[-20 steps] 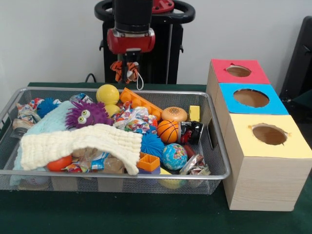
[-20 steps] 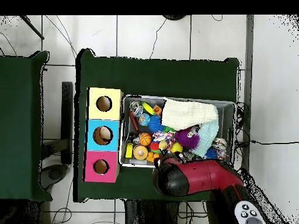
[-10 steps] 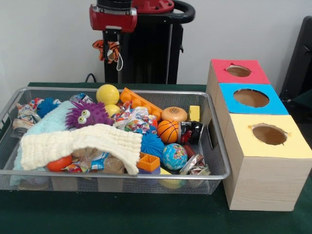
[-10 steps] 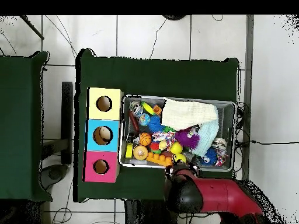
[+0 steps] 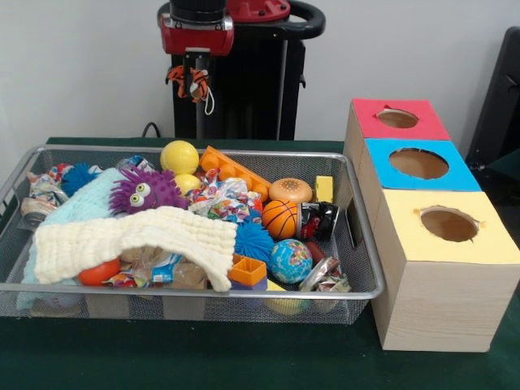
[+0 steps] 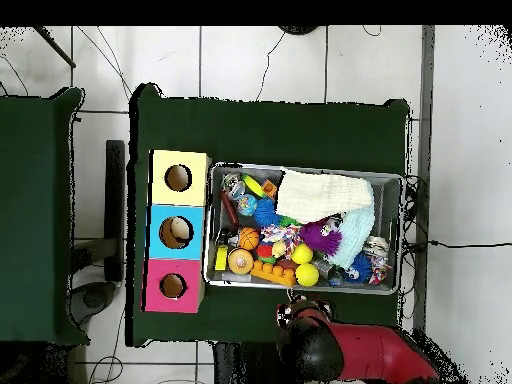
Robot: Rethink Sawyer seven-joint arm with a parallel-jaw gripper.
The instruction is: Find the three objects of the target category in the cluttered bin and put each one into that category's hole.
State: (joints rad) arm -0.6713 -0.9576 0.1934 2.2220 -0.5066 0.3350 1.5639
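My gripper (image 5: 197,82) hangs high above the far rim of the wire bin (image 5: 195,290), shut on a small orange-and-black striped plush toy (image 5: 195,78) with a white loop dangling from it. In the overhead view the red arm (image 6: 340,348) sits just outside the bin's edge (image 6: 300,168). The hole boxes stand beside the bin: red (image 5: 398,119), blue (image 5: 418,162) and yellow (image 5: 448,223). In the bin lie a purple fuzzy monster (image 5: 146,189), a yellow ball (image 5: 179,156), a basketball (image 5: 280,218), a globe ball (image 5: 291,260) and a burger toy (image 5: 291,191).
A cream knitted cloth (image 5: 134,240) and a pale blue cloth (image 5: 77,205) cover the bin's left part. Orange blocks (image 5: 236,171), crumpled wrappers (image 5: 227,199) and a blue spiky ball (image 5: 254,240) fill the middle. Green cloth (image 6: 270,125) covers the table.
The gripper has risen from just above the bin's far rim with the striped toy, swung left, then drifted slightly right. In the overhead view the arm has drawn back from the bin.
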